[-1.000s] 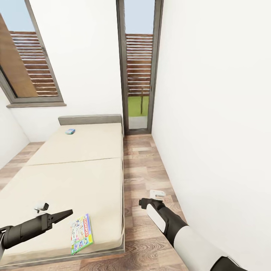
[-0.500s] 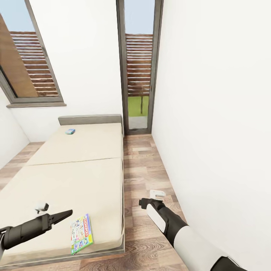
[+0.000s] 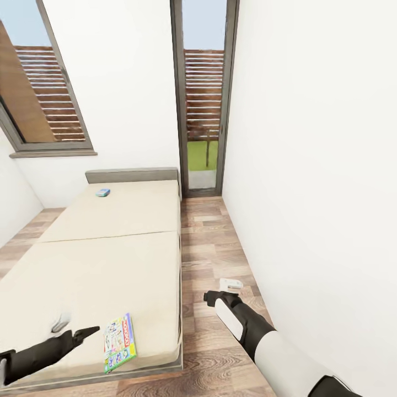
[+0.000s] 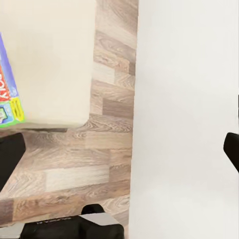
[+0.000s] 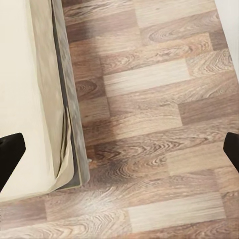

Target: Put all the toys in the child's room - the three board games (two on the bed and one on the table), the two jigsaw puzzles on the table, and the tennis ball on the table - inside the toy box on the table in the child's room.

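head view shows the white-and-green board game (image 3: 119,342) flat near the bed (image 3: 110,259) foot corner, the left end effector (image 3: 82,333) beside it, open and empty; judged light, stiff card, best gripped across an overhanging thin edge.

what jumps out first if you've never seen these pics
The wide beige bed on the head view's left, with a white-and-green game box near its foot corner and a small blue box up by the headboard. The left gripper hovers just beside the near box; the right gripper hangs over the wood floor.
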Robot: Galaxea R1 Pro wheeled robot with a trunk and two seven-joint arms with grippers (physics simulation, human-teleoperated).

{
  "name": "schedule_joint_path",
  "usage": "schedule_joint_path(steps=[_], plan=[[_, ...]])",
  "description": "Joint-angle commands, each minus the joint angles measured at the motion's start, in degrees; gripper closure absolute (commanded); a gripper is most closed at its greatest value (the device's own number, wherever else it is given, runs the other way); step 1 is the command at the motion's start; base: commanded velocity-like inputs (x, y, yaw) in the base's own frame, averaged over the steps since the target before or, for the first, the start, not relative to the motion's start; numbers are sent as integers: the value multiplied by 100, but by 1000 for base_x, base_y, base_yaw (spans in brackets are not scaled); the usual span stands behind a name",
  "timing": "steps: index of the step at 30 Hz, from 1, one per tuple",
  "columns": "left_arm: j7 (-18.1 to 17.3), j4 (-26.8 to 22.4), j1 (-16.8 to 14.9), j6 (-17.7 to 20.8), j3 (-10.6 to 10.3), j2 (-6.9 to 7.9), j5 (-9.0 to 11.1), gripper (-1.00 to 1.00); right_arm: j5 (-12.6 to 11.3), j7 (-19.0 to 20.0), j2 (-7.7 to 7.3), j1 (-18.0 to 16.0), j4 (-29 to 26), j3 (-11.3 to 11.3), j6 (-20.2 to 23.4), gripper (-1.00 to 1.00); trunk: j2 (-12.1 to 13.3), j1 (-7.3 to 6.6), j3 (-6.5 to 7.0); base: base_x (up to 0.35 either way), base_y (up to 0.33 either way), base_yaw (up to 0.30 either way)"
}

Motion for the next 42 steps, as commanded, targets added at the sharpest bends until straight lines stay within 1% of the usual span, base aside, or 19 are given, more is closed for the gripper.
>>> schedule_joint_path(steps=[1,2,3,4,5,6,7,11,14,19,26,31,32,34,38,42], plan=[[242,273,-5,-267,5,5,39,-100,-32,-42,0,-4,-4,15,20,-100,-12,3,-12,0,0,0],[353,421,-7,-425,5,7,42,-100,-36,-42,0,-4,-6,14,21,-100,-12,3,-12,0,0,0],[554,743,-12,-719,4,17,47,-100,-44,-42,0,0,-13,11,21,-100,-12,3,-12,0,0,0],[639,908,-19,-842,3,20,47,-100,-48,-42,0,4,-17,10,21,-100,-12,3,-12,0,0,0],[777,1226,-61,-1036,3,25,42,-100,-61,-39,0,14,-19,6,21,-100,-12,3,-12,0,0,0],[830,1374,-94,-1113,3,27,39,-100,-67,-38,0,21,-16,4,21,-100,-12,3,-12,0,0,0],[907,1636,-159,-1251,3,29,34,-100,-75,-36,0,28,-8,-3,19,-100,-12,3,-12,0,0,0],[977,2176,-260,-1676,4,27,60,-100,-86,-22,0,43,1,-87,17,-100,-12,3,-12,0,0,0],[962,2350,-281,-1818,8,24,73,-100,-83,-18,0,47,-14,-139,20,-100,-12,3,-12,0,0,0],[932,2452,-293,-1880,9,21,85,-100,-87,-16,0,54,-45,-164,23,-100,-12,3,-12,0,0,0],[901,2494,-290,-1862,3,32,90,-100,-89,-16,0,63,-72,-175,-10,-100,-12,3,-12,0,0,0],[699,2587,-288,-1855,15,39,90,-100,-89,-16,0,63,-74,-177,-20,-100,-12,3,-12,0,0,0],[602,2629,-286,-1851,41,50,90,-100,-89,-16,0,63,-77,-177,-21,-100,-12,3,-12,0,0,0],[517,2672,-286,-1848,80,62,89,-100,-89,-16,0,67,-79,-178,-22,-100,-12,3,-12,0,0,0],[399,2786,-287,-1849,169,80,83,-100,-89,7,0,64,-81,-181,-17,-100,-173,91,-83,0,0,0],[375,2870,-287,-1851,195,84,82,-100,-89,48,0,64,-82,-184,-15,-100,-333,179,-155,0,0,0]])
